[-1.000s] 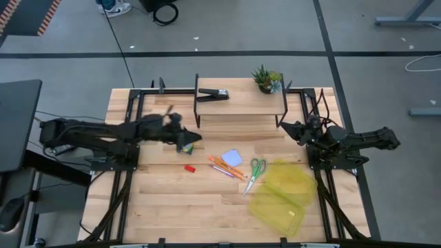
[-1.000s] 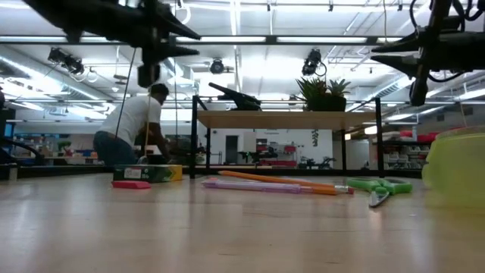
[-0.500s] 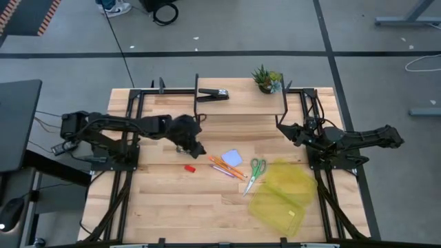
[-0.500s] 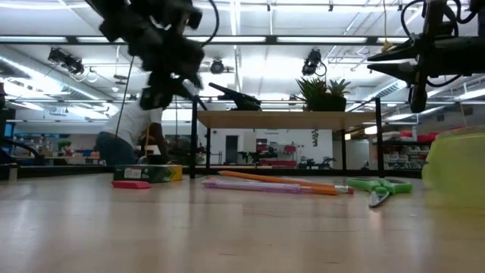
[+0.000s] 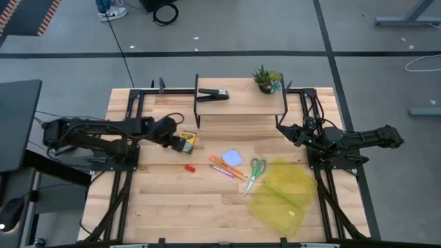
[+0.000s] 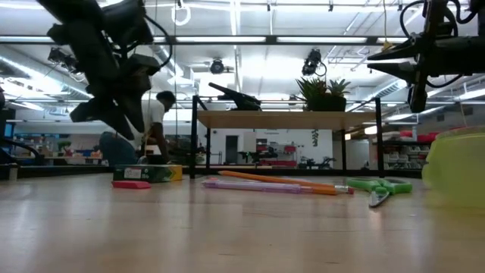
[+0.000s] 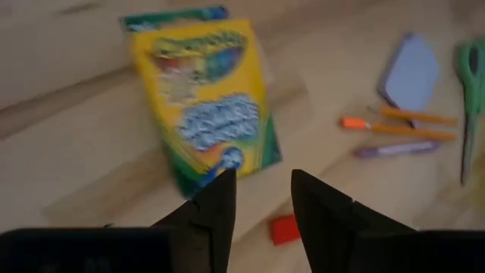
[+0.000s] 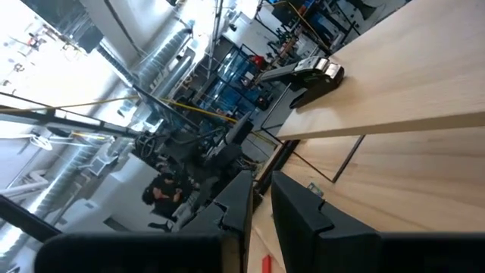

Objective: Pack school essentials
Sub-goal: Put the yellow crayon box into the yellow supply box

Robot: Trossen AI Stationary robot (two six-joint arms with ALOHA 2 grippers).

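Lying flat, crayon box sits just beyond left claw, untouched.

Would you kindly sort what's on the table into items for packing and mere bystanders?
For packing: crayon box, red piece, notepad, pencils, scissors, into the yellow case.

Bystanders: stapler, potted plant, shelf.

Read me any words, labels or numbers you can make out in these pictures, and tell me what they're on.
No text can be read.
Yellow-and-green cardboard crayon box: printed lettering, too blurred to read.
Black stapler on the wooden shelf: no marking legible.
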